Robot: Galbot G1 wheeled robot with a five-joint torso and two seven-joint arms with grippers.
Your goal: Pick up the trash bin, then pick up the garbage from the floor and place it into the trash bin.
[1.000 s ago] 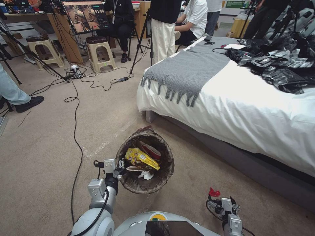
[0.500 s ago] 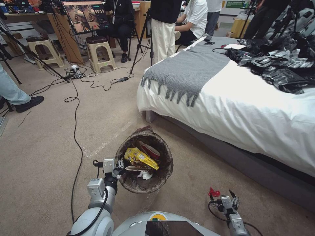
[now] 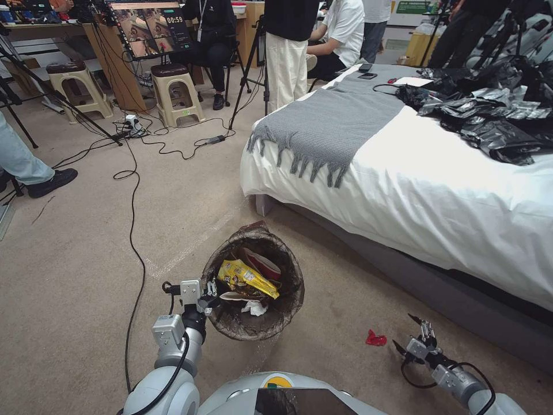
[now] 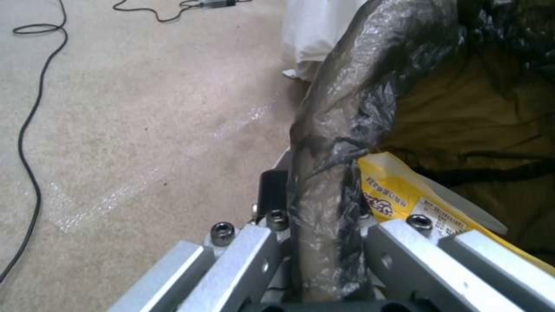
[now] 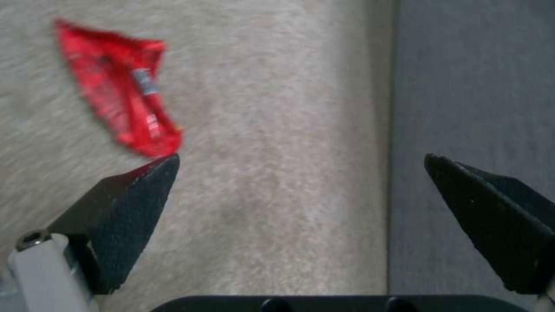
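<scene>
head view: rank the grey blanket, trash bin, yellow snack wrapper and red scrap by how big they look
1. grey blanket, though it lies farther off
2. trash bin, held at the rim by the left claw
3. yellow snack wrapper
4. red scrap

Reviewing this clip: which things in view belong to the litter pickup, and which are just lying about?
Part of the job:
- trash bin, its rim clamped in the left gripper
- yellow wrapper and other litter inside it
- red scrap on the carpet
- right gripper, open, beside the scrap

Just lying about:
- black foil bags on the bed
- grey throw
- floor cables
- stools
</scene>
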